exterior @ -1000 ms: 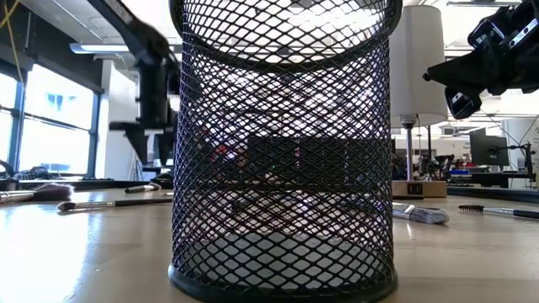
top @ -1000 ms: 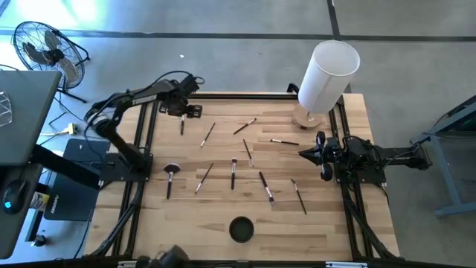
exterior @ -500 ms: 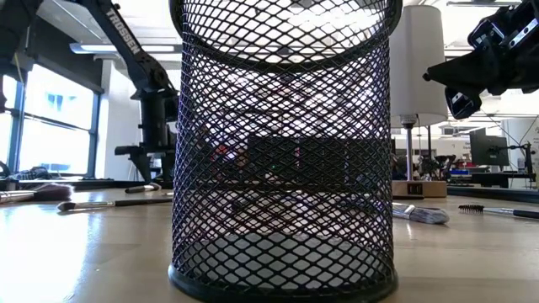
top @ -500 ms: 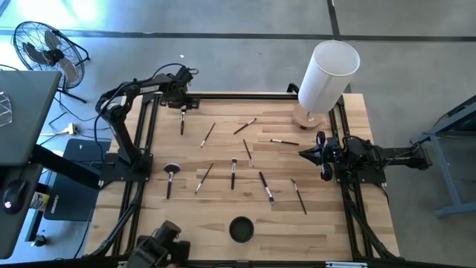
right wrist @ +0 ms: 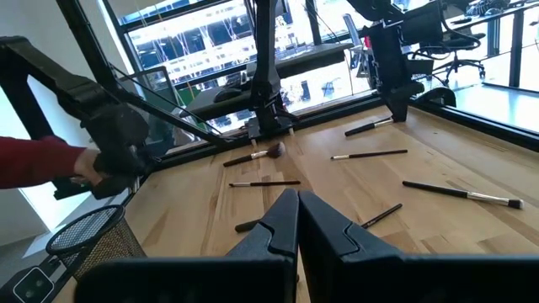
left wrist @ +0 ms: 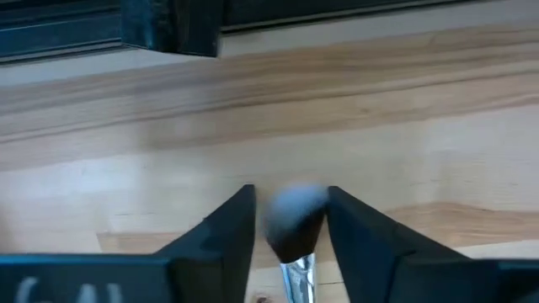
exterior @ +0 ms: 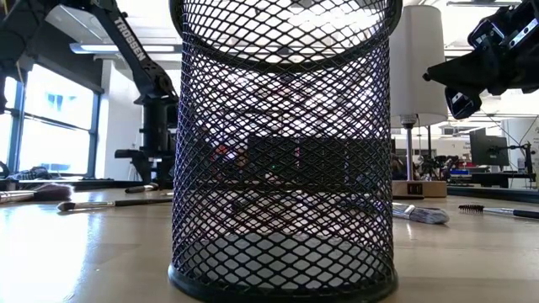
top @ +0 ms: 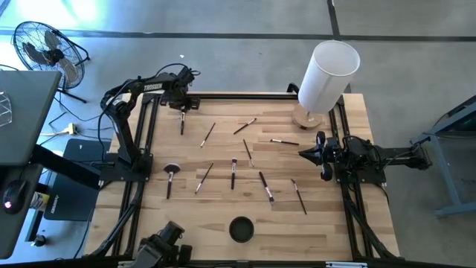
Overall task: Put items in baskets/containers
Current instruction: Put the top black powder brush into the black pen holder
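Observation:
Several thin makeup brushes lie scattered on the wooden table (top: 223, 216). The black mesh cup (top: 241, 228) stands near the near edge and fills the low view (exterior: 282, 151). My left gripper (top: 182, 105) is at the far left corner, low over the far end of one brush (top: 182, 123). It is open, with a finger on each side of that brush's bristle head (left wrist: 295, 220). My right gripper (top: 305, 154) hangs shut above the table's right side (right wrist: 296, 204). My left gripper comes from above with a finger (left wrist: 227, 240) on each side of the brush's bristle head (left wrist: 296, 210). The brush lies flat on the table. I cannot tell whether either finger touches it.
A tall white cylinder (top: 327, 74) stands on a wooden base at the far right corner. A person's red sleeve (right wrist: 34, 164) and hand hold a dark device (right wrist: 114, 147) near the cup; it shows at the near edge (top: 163, 249). A fan (top: 44, 48) stands beyond the table's left.
My left gripper has come down at the far left corner onto the brush's far end, shifting slightly toward the far edge as the arm's elbow folded upward. The dark device at the near edge has shifted about. My right arm has kept still.

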Robot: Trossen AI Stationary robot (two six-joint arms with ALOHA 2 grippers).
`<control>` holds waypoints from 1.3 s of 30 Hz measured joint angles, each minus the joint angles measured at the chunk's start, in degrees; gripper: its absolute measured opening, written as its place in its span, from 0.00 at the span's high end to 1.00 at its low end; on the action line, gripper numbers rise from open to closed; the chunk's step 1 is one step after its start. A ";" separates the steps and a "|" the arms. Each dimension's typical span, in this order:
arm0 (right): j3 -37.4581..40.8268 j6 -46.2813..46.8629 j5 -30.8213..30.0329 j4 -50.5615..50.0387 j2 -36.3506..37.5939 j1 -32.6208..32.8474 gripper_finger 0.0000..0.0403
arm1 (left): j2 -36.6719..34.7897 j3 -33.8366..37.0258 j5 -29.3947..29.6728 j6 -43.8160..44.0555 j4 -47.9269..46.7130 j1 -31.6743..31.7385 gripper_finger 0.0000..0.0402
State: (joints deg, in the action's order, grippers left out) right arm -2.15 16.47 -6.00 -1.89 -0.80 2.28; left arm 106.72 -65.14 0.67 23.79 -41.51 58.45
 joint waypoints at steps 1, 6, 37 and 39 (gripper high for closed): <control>0.00 0.00 0.00 0.00 0.00 0.02 1.00 | 0.03 0.00 -0.89 0.00 -0.12 0.02 0.71; 0.01 0.00 0.00 0.00 0.02 0.01 1.00 | 0.11 0.07 -3.16 0.04 -1.00 -0.82 0.94; 0.00 0.00 0.00 0.00 0.02 0.00 1.00 | -37.47 0.35 6.87 9.29 4.81 -58.11 1.00; 0.01 0.00 0.00 0.00 0.00 0.00 1.00 | -37.27 0.33 6.42 9.47 5.13 -63.81 1.00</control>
State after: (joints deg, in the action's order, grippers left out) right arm -2.14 16.47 -6.00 -1.89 -0.79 2.28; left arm 69.44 -64.82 7.08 33.27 -36.38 -5.36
